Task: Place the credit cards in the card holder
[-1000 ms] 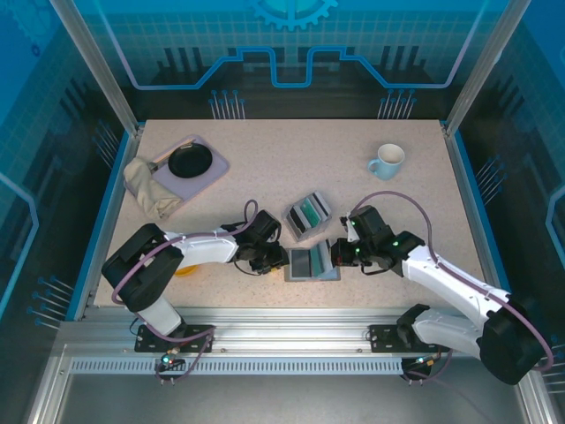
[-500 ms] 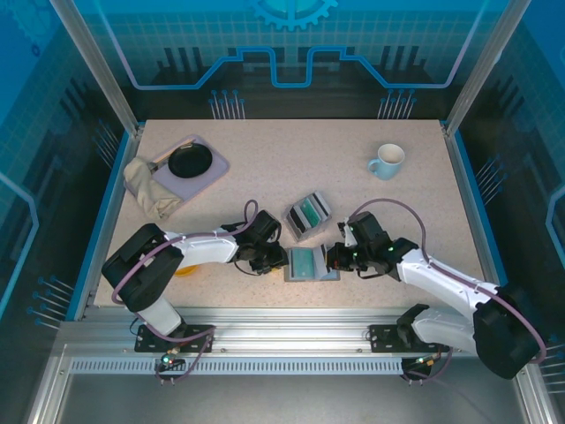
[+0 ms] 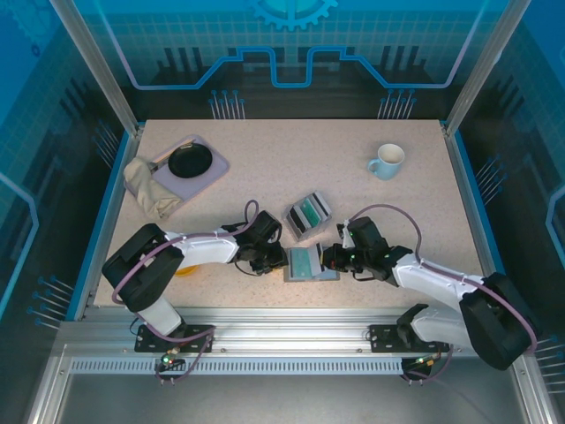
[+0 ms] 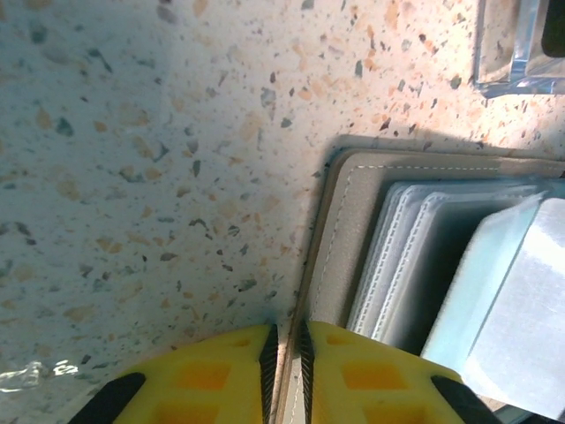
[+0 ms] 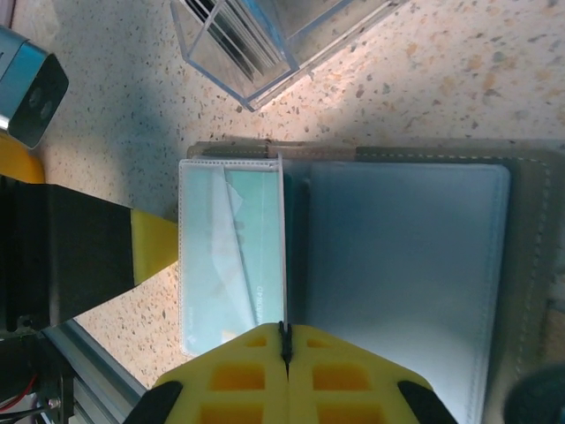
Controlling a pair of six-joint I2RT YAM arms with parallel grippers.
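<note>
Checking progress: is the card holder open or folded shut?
Open: holder lies spread flat, insides up, a teal card in one half.

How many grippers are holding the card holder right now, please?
1. The left gripper is still closing on the left edge of the card holder; the right gripper pinches a thin inner leaf at its middle.

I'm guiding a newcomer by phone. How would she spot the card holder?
On the speckled table, look near the front edge, between the left gripper and right gripper. The grey folding card holder lies open there, teal and pale-blue pockets showing. Unlike the clear slotted plastic box behind it, it is opaque and flat.
</note>
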